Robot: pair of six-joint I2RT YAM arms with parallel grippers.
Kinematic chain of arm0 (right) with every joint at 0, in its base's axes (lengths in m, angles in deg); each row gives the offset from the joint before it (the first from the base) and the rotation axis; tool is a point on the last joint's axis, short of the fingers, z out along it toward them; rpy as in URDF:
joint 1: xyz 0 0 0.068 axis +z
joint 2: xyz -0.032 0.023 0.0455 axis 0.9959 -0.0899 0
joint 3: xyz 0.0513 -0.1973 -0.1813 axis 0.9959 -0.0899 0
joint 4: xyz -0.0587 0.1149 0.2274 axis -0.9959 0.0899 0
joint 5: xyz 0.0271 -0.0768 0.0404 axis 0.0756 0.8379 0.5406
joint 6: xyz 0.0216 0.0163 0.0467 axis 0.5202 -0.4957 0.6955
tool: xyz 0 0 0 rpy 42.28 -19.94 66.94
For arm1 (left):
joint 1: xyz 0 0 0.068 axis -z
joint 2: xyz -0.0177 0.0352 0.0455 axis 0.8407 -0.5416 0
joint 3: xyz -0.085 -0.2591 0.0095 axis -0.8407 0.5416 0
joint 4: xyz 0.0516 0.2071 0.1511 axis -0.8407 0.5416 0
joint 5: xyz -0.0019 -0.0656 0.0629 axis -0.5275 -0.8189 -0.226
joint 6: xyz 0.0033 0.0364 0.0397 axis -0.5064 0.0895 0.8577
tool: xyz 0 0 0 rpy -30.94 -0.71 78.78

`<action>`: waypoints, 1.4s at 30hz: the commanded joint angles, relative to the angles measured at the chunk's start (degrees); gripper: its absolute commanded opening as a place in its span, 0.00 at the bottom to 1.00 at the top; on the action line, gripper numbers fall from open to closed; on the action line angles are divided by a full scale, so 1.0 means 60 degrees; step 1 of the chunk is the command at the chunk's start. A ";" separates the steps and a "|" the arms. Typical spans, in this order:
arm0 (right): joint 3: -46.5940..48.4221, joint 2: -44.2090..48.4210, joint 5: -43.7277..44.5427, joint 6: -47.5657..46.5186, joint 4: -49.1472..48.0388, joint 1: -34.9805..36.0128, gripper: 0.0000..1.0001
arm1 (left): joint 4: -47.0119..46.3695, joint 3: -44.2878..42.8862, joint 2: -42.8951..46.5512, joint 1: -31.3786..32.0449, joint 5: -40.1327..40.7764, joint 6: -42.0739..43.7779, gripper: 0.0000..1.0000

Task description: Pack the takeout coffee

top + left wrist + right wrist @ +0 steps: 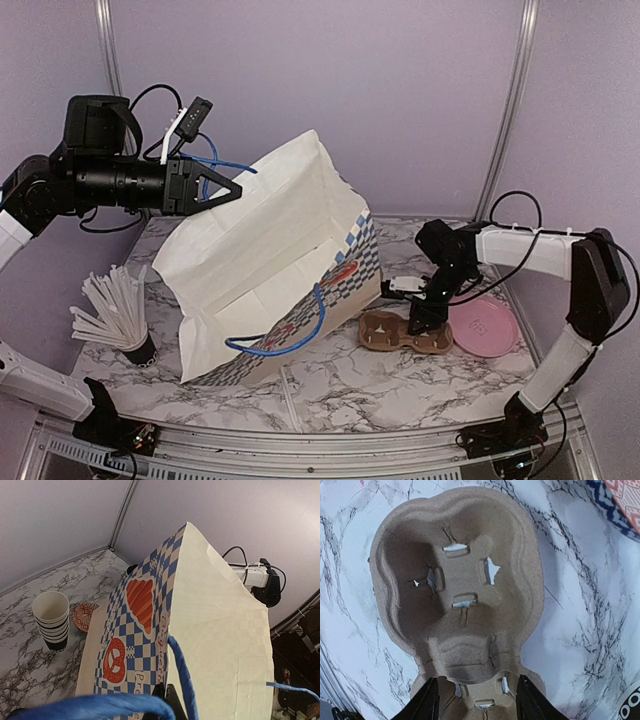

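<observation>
Paper bag hung from shut left jaws
The pulp carrier lies beneath the half-open, empty right jaws; the takeout coffee is not seen; the pinched bag rim could be torn by swinging

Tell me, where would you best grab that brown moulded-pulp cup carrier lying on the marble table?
Probably the narrow waist between its two wells, from straight above: the brown moulded-pulp cup carrier lies flat, and the waist looks slim enough for the right gripper to span.
</observation>
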 commanded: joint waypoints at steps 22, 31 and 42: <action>-0.0053 -0.0553 0.0003 -0.0493 -0.0390 0.0389 0.52 | -0.0248 0.0130 0.0060 0.0049 -0.0231 -0.0017 0.00; -0.0218 -0.0534 0.0325 -0.0436 -0.0690 0.0412 0.44 | -0.0257 0.0155 0.0021 0.0045 -0.0259 -0.0047 0.00; 0.0288 0.0495 -0.0382 -0.0169 0.0124 0.0328 0.33 | -0.0241 0.0044 -0.0294 0.0039 -0.0475 0.0094 0.00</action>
